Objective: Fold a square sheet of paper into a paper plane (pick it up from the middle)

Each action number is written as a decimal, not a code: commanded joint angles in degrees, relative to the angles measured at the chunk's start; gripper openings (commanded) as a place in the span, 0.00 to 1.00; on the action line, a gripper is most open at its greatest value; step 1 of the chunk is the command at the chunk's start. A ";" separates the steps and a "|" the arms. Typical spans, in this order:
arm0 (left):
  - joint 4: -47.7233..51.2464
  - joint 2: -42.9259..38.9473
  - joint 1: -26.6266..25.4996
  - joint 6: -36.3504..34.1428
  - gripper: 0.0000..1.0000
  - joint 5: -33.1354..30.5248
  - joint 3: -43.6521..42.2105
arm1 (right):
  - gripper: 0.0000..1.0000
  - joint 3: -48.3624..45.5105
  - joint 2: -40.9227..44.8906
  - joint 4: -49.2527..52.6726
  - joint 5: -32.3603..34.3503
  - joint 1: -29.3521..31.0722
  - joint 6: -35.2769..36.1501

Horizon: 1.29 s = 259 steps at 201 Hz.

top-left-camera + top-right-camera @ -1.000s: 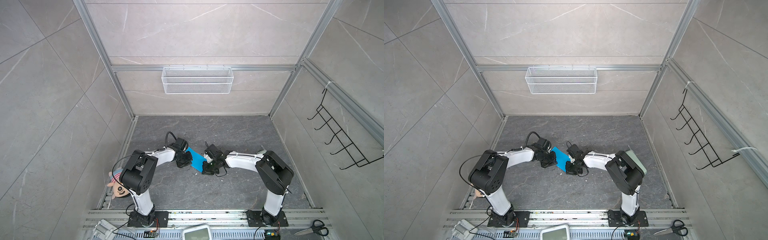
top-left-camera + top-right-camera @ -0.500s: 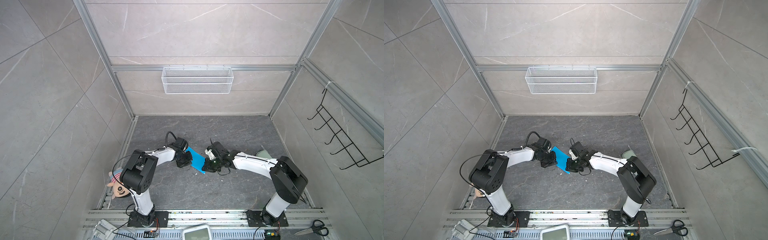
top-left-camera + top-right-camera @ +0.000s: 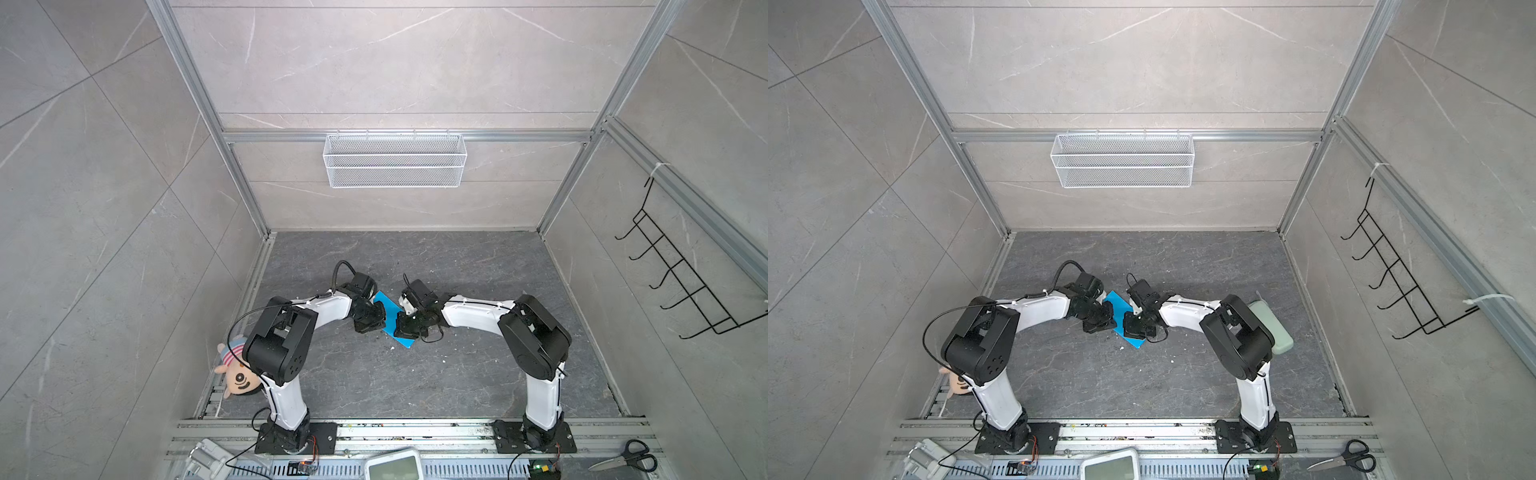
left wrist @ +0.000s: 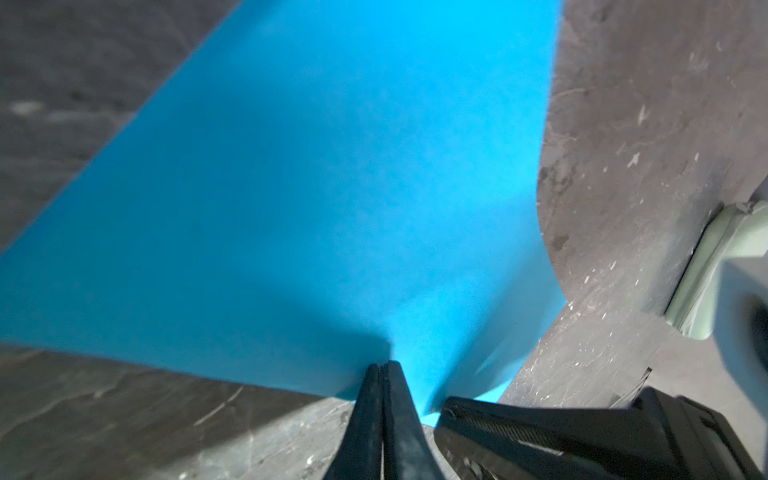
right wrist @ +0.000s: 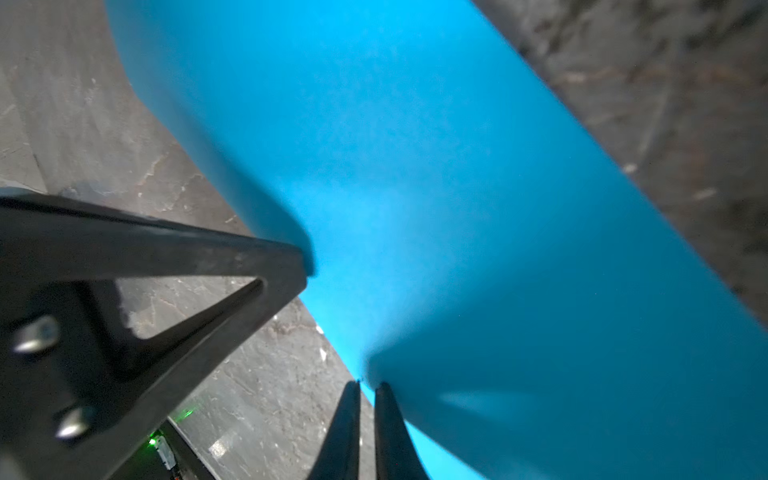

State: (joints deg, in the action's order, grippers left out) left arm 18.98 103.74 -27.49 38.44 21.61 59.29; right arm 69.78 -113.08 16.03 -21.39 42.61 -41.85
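Two arms meet mid-floor over the sheet (image 3: 389,309), a smooth, matte, sky-blue paper. It is bowed rather than flat and runs from 11 to 5 o'clock in a top view. The left gripper (image 4: 382,368) clamps its thin black jaws on the 9 o'clock edge; the right gripper (image 5: 368,386) has its jaws slightly open at the 3 o'clock edge. No sharp crease or pointed nose shows, so folding looks barely begun. The floor (image 3: 457,374) is dark, scuffed stone.

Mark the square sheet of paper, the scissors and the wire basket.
square sheet of paper (image 3: 390,312): in a top view, on its bare middle strip.
scissors (image 3: 620,460): in a top view, on the pivot where the blades meet the handles.
wire basket (image 3: 395,170): in a top view, on its front mesh wall.
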 commanded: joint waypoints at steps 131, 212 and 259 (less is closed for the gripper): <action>16.17 3.63 0.14 -16.11 0.20 -13.34 10.65 | 0.13 2.21 -4.30 6.34 3.63 -0.16 1.94; 18.61 6.80 0.02 -15.96 0.17 -18.28 13.17 | 0.13 1.69 -4.53 6.22 3.39 -0.18 1.63; 22.67 8.42 0.03 -14.64 0.16 -25.08 15.21 | 0.13 1.18 -4.52 6.23 3.72 -0.16 1.63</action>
State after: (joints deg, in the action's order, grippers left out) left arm 37.30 110.10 -27.75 23.79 3.38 72.93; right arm 72.01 -114.39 19.88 -20.75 42.61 -40.49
